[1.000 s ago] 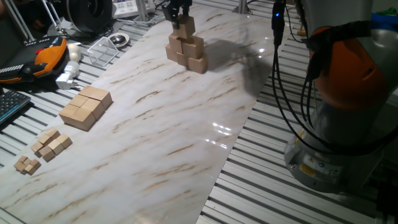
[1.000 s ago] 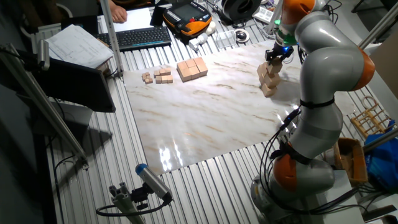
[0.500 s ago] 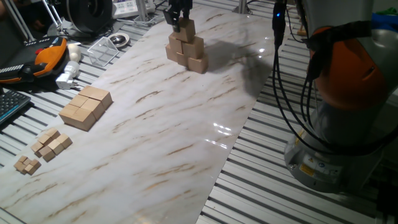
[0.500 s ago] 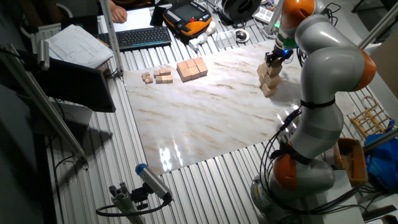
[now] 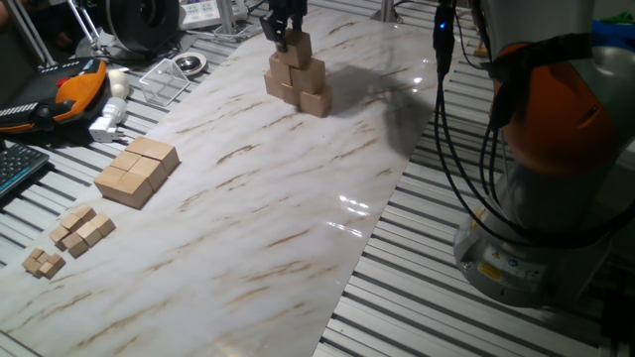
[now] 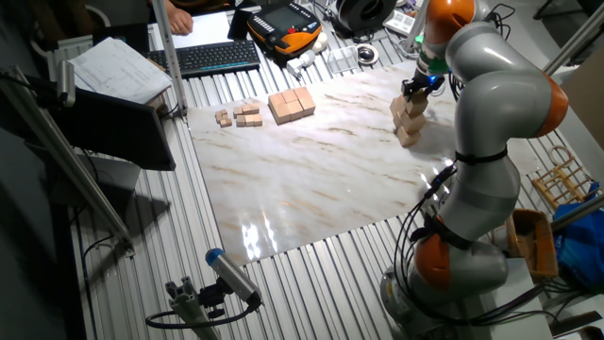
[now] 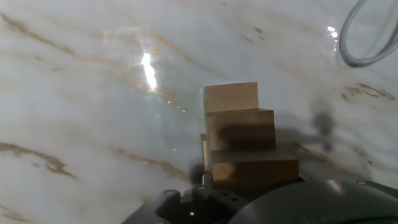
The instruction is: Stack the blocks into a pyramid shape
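In one fixed view, a stepped pile of the blocks (image 5: 296, 76) stands at the far end of the marble counter (image 5: 258, 208), well away from the large wooden cubes set side by side near the counter's left edge. The hand (image 5: 285, 30) sits directly over the pile's peak, its dark fingers straddling the top block (image 5: 296, 44), which rests on the tier below; I judge the hand is pinching that block or just letting it go, and cannot tell which. In the other fixed view, the pile (image 6: 409, 115) stands by the counter's far right corner, across the counter from those cubes (image 6: 291, 104), with the hand (image 6: 417, 85) again straight above it. In the hand view, the blocks (image 7: 239, 140) descend like steps away from the camera, the top block (image 7: 254, 168) nearest and right under the hand. The coming move turns on this: the pile lies directly beneath, so only a straight vertical lift clears it safely.
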`<act>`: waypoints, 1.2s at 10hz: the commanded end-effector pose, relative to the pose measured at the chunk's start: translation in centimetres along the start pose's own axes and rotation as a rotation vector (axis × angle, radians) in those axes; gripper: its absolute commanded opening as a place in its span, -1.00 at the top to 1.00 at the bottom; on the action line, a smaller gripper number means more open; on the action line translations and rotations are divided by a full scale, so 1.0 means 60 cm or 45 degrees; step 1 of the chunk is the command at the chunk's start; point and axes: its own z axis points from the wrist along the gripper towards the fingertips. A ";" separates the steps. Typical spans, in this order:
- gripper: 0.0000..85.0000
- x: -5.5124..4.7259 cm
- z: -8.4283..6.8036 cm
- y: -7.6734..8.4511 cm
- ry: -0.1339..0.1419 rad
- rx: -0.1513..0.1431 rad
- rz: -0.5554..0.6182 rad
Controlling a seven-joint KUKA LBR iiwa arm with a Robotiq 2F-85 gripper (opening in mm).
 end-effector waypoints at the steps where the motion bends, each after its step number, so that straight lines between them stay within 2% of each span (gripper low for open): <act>1: -0.60 0.000 0.000 0.001 -0.004 0.001 0.009; 2: -0.60 0.000 0.000 0.001 -0.014 -0.001 0.019; 3: -1.00 0.000 -0.001 0.001 -0.019 -0.004 0.025; 5: -1.00 -0.004 -0.010 0.001 0.001 0.002 0.009; 7: -1.00 -0.014 -0.055 0.015 0.053 0.012 0.025; 9: -1.00 -0.017 -0.101 0.035 0.072 0.016 0.053; 10: -0.60 -0.016 -0.117 0.041 0.089 0.013 0.044; 11: -0.20 -0.015 -0.125 0.045 0.091 -0.012 0.043; 12: 0.60 -0.013 -0.126 0.046 0.103 -0.060 0.030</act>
